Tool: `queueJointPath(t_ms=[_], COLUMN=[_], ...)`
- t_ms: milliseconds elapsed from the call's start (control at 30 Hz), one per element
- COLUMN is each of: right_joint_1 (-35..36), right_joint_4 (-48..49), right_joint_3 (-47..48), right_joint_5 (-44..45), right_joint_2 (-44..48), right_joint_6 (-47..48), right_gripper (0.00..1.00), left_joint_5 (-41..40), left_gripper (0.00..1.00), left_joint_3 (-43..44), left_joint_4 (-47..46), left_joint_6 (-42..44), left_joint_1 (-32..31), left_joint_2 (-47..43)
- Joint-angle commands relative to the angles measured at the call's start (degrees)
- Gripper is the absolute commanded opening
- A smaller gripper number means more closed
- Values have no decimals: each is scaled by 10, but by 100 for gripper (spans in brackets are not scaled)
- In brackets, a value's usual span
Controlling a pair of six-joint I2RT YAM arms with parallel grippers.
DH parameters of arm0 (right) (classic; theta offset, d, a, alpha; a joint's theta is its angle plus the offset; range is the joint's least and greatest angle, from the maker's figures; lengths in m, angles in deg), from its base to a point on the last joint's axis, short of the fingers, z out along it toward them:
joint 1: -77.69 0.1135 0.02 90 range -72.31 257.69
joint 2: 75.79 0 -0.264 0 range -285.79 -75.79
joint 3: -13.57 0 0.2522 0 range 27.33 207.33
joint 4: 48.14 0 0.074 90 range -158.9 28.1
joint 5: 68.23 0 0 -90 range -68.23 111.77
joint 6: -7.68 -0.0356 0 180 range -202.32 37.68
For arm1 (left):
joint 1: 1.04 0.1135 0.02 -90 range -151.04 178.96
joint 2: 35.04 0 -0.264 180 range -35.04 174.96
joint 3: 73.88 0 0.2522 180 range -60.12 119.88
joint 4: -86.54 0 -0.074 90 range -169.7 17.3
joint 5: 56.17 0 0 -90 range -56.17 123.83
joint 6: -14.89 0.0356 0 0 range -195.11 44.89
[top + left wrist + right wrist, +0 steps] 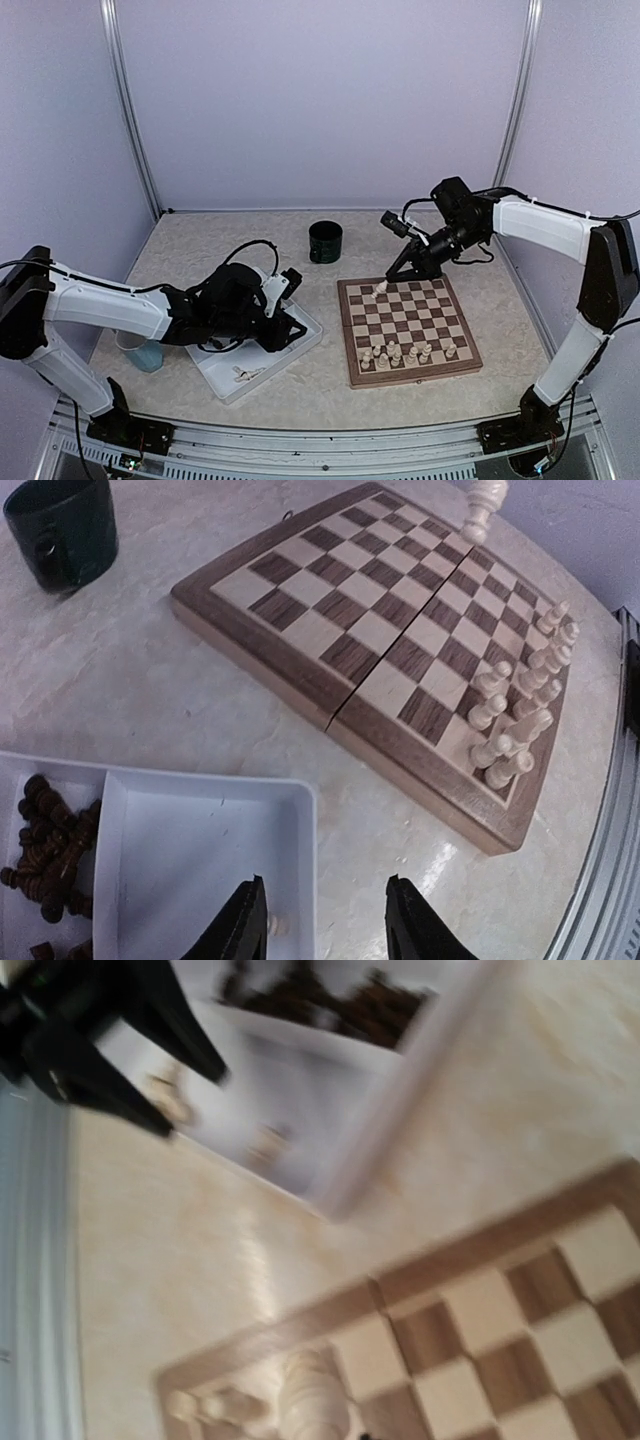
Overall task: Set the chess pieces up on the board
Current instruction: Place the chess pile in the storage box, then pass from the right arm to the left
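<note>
The chess pieces (488, 712) are tiny turned wood, likely light, hard, slick and tippy, so pinch each at its narrow waist and keep it upright. Cream ones stand on the board (330, 600); dark ones (50, 840) lie in the white tray (200, 785) on the worktop (200, 240). The left claw (325, 905) hangs part-open and empty over the tray; the right claw (393, 275) is closed at the board's far corner — it grips the cream piece (367, 293) there.

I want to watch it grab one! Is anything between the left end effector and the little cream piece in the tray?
Nothing visible. The left end effector hangs open above the white tray's edge, and the cream piece lies right beside one fingertip. The dark pieces sit in the next compartment, out of the way.
</note>
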Motion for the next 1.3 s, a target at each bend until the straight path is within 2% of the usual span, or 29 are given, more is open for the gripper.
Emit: queueJointPath(t_ms=[0,167,300,633,767,900,967,1100,1267], right_joint_1=[2,8,18,27,28,28,28,27,-14], right_joint_4=[-27,-47,-50,-37,-34,-33,-34,-33,-45], right_joint_3=[50,93,96,82,74,72,72,74,98], right_joint_5=[-120,-183,-194,-196,-190,-183,-174,-153,-70], right_joint_2=[-28,-64,-73,-60,-56,-57,-57,-55,-40], right_joint_6=[7,2,0,-8,-9,-9,-9,-10,-7], right_gripper=[5,5,5,6,6,6,6,6,5], left_joint_5=[2,39,48,107,118,122,120,121,115], left_gripper=[42,43,44,42,34,15,10,3,2], left_joint_3=[17,12,38,134,146,153,152,144,131], left_joint_4=[-124,-270,-326,-302,-299,-301,-303,-304,-277], left_joint_6=[-11,-55,-57,-30,-28,-34,-39,-47,-46], left_joint_1=[-17,-22,-29,-35,-34,-34,-32,-26,-22], left_joint_2=[-7,22,64,154,166,174,174,170,159])
